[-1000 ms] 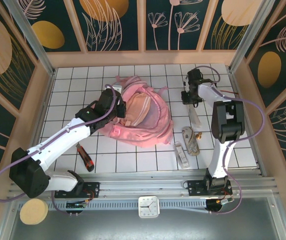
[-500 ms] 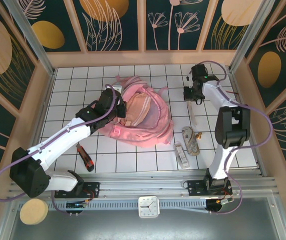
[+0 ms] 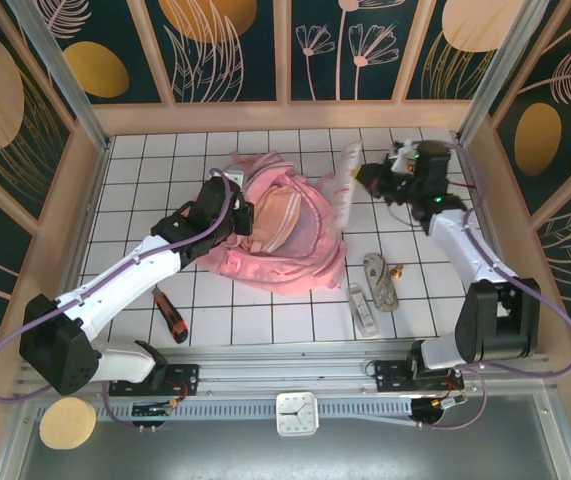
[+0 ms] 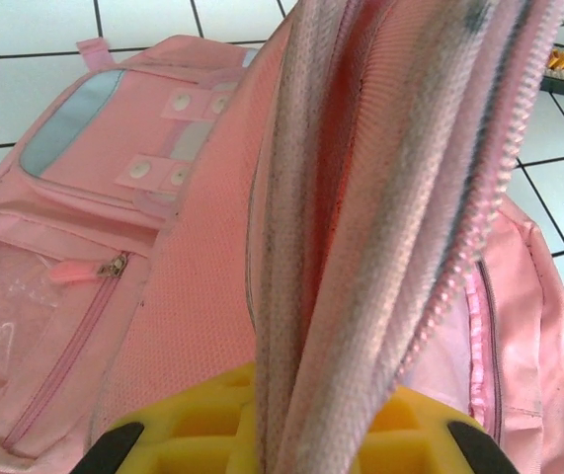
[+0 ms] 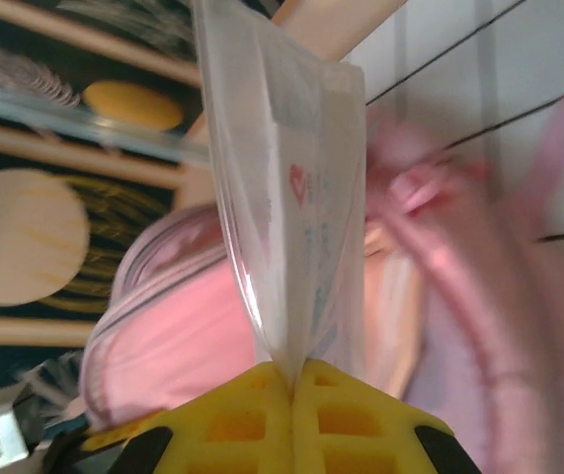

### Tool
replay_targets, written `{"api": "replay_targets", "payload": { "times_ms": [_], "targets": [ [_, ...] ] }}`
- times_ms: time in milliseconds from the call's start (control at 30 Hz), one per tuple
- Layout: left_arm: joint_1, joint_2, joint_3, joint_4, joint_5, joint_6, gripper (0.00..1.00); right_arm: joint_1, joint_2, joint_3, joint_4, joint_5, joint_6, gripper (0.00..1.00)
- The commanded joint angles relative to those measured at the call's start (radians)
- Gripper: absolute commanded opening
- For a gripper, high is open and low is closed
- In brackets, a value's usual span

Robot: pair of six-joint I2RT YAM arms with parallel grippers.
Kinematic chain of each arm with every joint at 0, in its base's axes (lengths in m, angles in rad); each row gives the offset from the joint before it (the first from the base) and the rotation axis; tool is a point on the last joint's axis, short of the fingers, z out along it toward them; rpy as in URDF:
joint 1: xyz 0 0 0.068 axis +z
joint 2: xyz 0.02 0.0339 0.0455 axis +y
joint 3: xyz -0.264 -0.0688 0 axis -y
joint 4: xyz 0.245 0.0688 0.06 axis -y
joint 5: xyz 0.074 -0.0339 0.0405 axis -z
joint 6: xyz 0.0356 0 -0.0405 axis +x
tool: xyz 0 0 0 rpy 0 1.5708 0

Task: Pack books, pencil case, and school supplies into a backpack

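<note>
Surface: white tiled table (image 3: 165, 170) inside a wood-framed booth with dark leaf-print panels.
Backpack: backpack (image 3: 295, 250) lies at table centre, mouth gaping toward 12 o'clock with a pale lining showing inside.
Left pincer: left gripper (image 3: 237, 215) sits at the bag's 9 o'clock side. On my left wrist feed its jaws (image 4: 301, 434) are pressed together on the zippered rim (image 4: 479, 178), lifting that edge off the bag body (image 4: 84, 197).
Right pincer: right gripper (image 3: 370, 178) is pinched tight on the pencil case (image 3: 349, 185). My right wrist feed shows the pads (image 5: 291, 390) clamping one end of the translucent pouch (image 5: 301, 197), which stands away from the fingers.
Just changed: a second ago the right arm was down over the tiles at 3 o'clock of the bag. It has since closed, risen and swung in, so the pouch now hangs off the table at the bag's 2 o'clock edge.
Meaning: I judge the pick as done and the carry under way. Insertion is not yet done.
Still outside: cord bundle (image 3: 380, 280) and ruler-like bar (image 3: 363, 310) lie at 4 o'clock of the bag. The utility knife (image 3: 170, 315) lies at 8 o'clock.
Books: I cannot tell whether they are inside.
Next, my call: bring the pouch over the held-open mouth, then release.
Risk: a limp pouch could catch on the rim.
</note>
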Motion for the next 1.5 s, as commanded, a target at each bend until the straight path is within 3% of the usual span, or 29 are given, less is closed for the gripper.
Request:
{"api": "replay_targets", "payload": {
  "times_ms": [0, 100, 333, 800, 900, 1033, 1267, 1467],
  "targets": [
    [0.001, -0.023, 0.008, 0.135, 0.043, -0.031, 0.0, 0.099, 0.05, -0.119, 0.569, -0.074, 0.388, 0.0],
    [0.002, -0.022, 0.012, 0.137, 0.049, -0.033, 0.0, 0.178, 0.146, -0.174, 0.812, -0.03, 0.537, 0.0],
    [0.003, -0.036, 0.02, 0.165, 0.07, -0.028, 0.0, 0.305, 0.331, -0.17, 0.958, 0.053, 0.696, 0.0],
    [0.001, -0.072, -0.016, 0.239, 0.25, -0.013, 0.0, 0.364, 0.534, 0.058, 0.66, 0.313, 0.577, 0.0],
    [-0.002, -0.069, -0.031, 0.249, 0.251, -0.023, 0.0, 0.379, 0.571, 0.124, 0.586, 0.306, 0.517, 0.0],
    [-0.002, -0.062, -0.046, 0.246, 0.217, -0.017, 0.0, 0.388, 0.554, 0.185, 0.34, 0.289, 0.366, 0.14],
    [-0.002, -0.057, -0.052, 0.234, 0.157, -0.01, 0.0, 0.388, 0.377, 0.297, -0.166, 0.364, 0.056, 0.65],
    [-0.002, -0.055, -0.075, 0.234, 0.153, -0.016, 0.0, 0.388, 0.185, 0.27, -0.407, 0.44, -0.027, 0.79]
  ]
}}
